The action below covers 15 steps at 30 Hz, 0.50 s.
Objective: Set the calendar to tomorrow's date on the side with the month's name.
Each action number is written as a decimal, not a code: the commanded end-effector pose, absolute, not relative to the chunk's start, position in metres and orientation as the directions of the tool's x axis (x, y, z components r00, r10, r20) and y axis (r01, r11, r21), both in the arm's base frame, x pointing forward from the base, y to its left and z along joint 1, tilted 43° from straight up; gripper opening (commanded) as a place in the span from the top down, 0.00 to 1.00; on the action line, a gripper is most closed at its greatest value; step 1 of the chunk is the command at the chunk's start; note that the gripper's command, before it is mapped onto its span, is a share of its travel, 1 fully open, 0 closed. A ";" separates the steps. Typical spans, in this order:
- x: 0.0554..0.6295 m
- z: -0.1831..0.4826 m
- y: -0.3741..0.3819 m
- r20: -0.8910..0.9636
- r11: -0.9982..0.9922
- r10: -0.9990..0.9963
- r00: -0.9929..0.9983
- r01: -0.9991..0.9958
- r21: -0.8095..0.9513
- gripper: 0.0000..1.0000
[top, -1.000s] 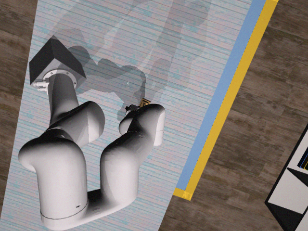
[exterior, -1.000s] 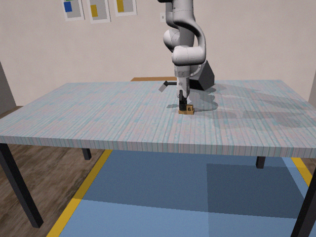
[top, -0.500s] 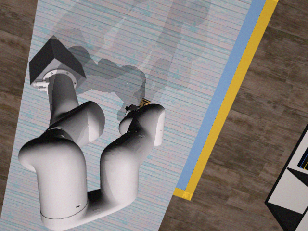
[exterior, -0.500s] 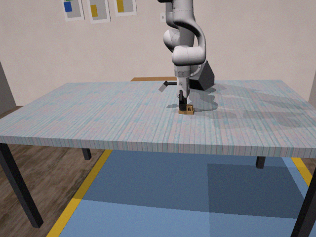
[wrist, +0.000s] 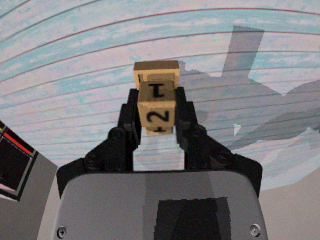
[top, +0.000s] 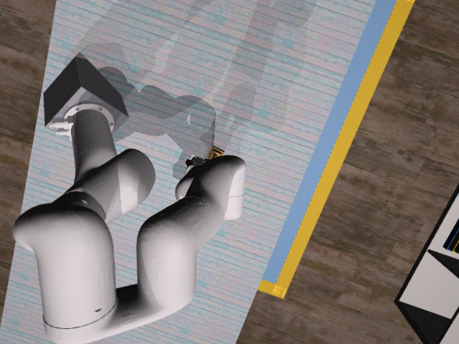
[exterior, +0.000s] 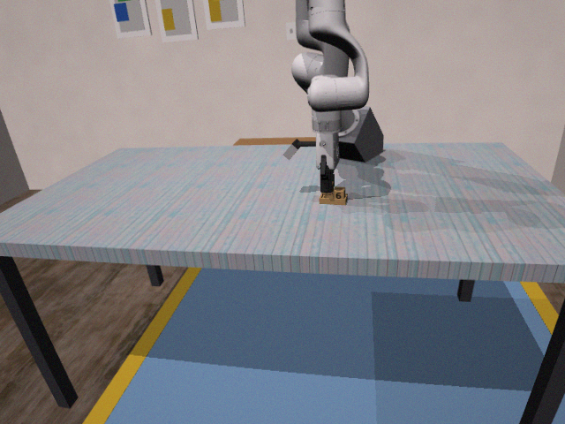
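A small wooden calendar tray (exterior: pixel 333 199) stands on the table, under the arm's wrist. In the wrist view one wooden cube sits between the fingers. This cube (wrist: pixel 158 118) shows a 2 on one face and a 1 on another. My gripper (wrist: pixel 157 99) is shut on this cube, one finger on each side. In the exterior view the gripper (exterior: pixel 326 185) covers the left cube, and the right cube (exterior: pixel 338 194) shows a 6 on its front. The held cube is still low, at tray level. In the top view only a corner of the tray (top: pixel 217 149) shows past the arm.
The arm's dark base block (exterior: pixel 362 137) stands on the table just behind the tray. The table edge with blue and yellow floor stripes (top: pixel 333 147) runs off to one side. A shelf corner (top: pixel 437 274) stands on the floor, away from the table.
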<state>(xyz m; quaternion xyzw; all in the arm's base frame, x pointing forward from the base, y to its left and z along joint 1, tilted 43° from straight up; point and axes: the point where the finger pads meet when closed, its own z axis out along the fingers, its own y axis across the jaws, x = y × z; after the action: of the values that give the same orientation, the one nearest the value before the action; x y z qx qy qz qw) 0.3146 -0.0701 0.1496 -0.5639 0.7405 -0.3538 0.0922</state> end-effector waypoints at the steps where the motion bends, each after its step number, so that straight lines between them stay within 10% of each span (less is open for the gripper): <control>1: 0.301 0.170 -0.059 0.261 0.111 -0.902 -0.344 -0.769 -0.630 0.73; 15: 0.270 0.212 -0.035 0.261 0.111 -0.902 -0.344 -0.769 -0.630 0.73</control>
<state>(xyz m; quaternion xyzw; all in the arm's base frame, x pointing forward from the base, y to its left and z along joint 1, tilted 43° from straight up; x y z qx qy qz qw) 0.2737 -0.0371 0.2063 -0.5641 0.7403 -0.3539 0.0925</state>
